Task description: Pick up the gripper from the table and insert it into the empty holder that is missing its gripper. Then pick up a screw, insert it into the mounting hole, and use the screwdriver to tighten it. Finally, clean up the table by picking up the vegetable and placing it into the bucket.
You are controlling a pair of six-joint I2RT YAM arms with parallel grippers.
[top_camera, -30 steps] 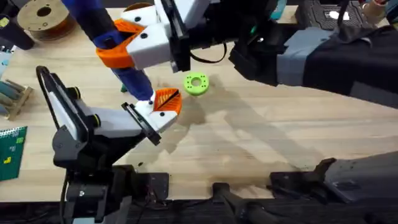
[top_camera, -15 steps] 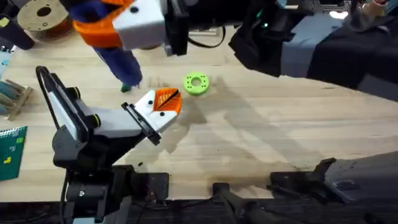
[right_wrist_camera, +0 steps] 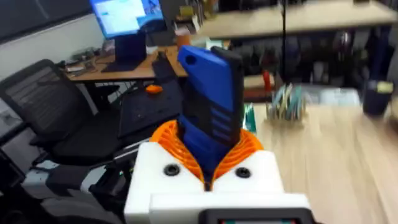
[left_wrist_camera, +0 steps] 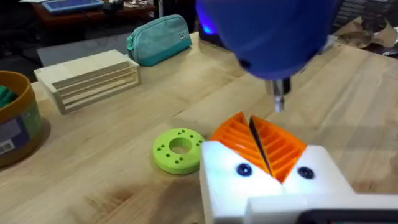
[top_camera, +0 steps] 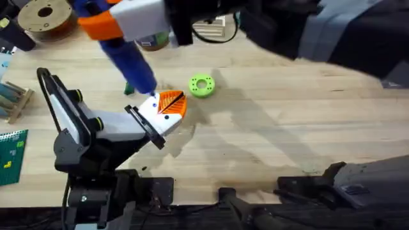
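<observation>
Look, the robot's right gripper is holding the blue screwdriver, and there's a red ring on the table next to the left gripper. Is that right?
Almost. The ring is lime green, not red; the overhead view shows it. The rest holds: the right gripper holds the blue screwdriver, and the ring lies on the table next to the left gripper.

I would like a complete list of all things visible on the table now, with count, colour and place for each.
screwdriver: 1, bright blue, held in the right hand, tip down beside the left hand's pads
ring: 1, lime green, on the table right of the left hand
bucket: 1, yellow-ochre with bluish label, at the far side of the table
spool: 1, brown, far left corner
slatted wooden box: 1, pale wood, beyond the ring
pouch: 1, teal, right of the box
table: 1, light wood
left hand: 1, white with orange pads, shut, low over the table
right hand: 1, white with orange pads, shut on the screwdriver
</observation>
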